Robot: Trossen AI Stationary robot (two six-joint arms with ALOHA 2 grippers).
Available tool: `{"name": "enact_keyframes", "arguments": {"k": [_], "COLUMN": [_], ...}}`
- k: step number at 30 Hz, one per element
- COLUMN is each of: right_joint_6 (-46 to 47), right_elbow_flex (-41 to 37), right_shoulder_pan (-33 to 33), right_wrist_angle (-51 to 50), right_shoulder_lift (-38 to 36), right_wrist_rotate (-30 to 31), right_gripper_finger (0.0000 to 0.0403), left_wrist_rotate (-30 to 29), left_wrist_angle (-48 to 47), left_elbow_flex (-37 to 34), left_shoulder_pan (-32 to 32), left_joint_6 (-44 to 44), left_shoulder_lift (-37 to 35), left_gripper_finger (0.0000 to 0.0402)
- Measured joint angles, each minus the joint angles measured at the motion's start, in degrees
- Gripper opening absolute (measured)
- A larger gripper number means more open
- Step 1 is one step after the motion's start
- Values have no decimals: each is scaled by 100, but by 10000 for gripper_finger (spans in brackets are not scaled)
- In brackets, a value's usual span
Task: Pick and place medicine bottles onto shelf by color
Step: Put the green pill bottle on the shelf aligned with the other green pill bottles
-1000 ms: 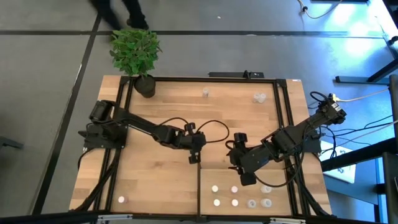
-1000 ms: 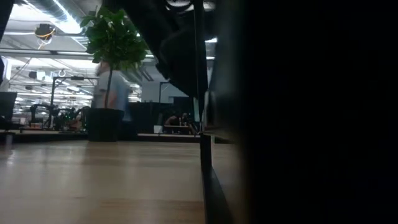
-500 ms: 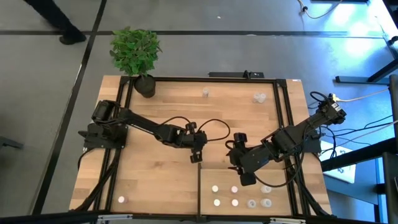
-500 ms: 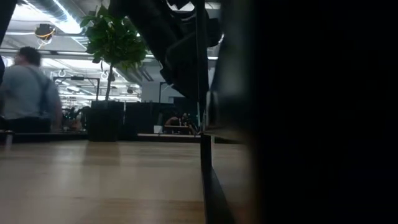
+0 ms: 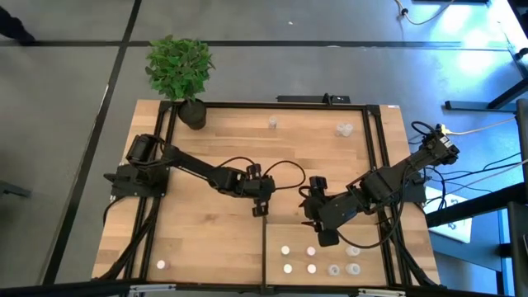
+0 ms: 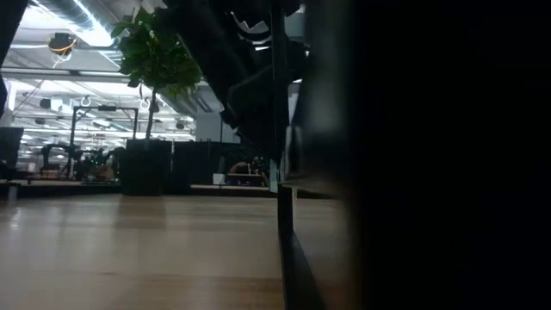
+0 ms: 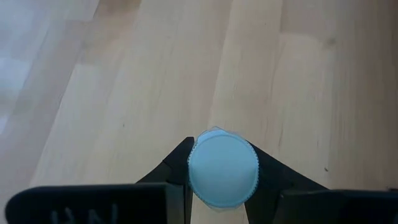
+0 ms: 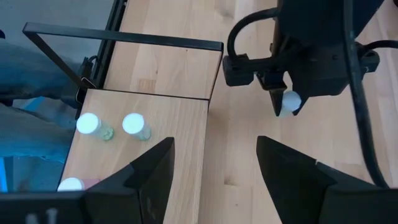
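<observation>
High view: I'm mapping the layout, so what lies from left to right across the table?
Lone bottle → potted plant → left gripper → right gripper → clear bottles

Even daylight from above, but the low view is dim (right half black), ceiling lights glaring.

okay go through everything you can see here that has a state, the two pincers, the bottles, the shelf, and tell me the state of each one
Left pincer: shut on a white-capped bottle, above the tabletop.
Right pincer: open, empty, by the shelf's edge.
Shelf: flat, several bottles standing on it.
Shelf bottles: upright, in rows.
Bottles at the far edge: upright, not yet picked.
Lone bottle: upright, off the shelf.
</observation>
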Motion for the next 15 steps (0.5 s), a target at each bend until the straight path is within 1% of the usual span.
{"name": "enact_keyframes", "arguments": {"k": [4,8,15], "right_joint_6": [-3,-5,4], "right_elbow_flex": [0,0,0], "right_shoulder_pan": [0,0,0], "right_wrist_angle": [2,61,141], "right_shoulder_lift": [0,0,0], "right_wrist_rotate": [0,0,-31], "right_gripper_finger": [229,229,229], "left_wrist_rotate": [22,188,292], "left_wrist_angle": [41,201,474], "left_elbow_flex": [-2,2,10], "left_shoulder_pan": [-1,18,68], "left_joint_6": [-2,-33,-14], "left_shoulder_lift": [190,386,467], "left_gripper_finger": [82,82,82]}}
